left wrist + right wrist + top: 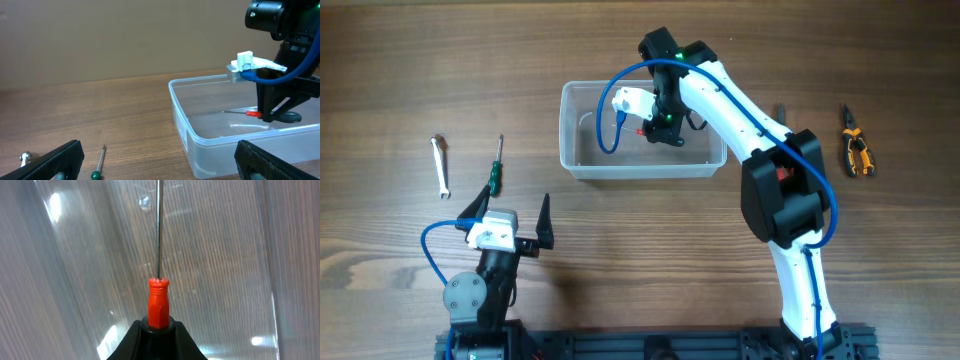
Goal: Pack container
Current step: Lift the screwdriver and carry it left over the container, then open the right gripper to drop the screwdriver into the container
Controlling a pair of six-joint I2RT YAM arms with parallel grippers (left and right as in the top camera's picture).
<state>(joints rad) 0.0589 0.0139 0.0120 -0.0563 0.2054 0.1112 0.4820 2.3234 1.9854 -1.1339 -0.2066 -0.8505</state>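
Right end effector pinching red screwdriver inside container | left end effector spread wide

Overhead: right gripper covers most of the red screwdriver's handle; a red speck and the thin shaft show. Slim dark tool beside the right arm is partly hidden and too small to ID.

Left wrist view: container is cut off at right edge. Left gripper: both fingers cropped at bottom. Wrench shows one end only. Green screwdriver handle is clipped.

Right wrist view: red screwdriver shaft runs off the top; handle base is hidden btw the fingers.
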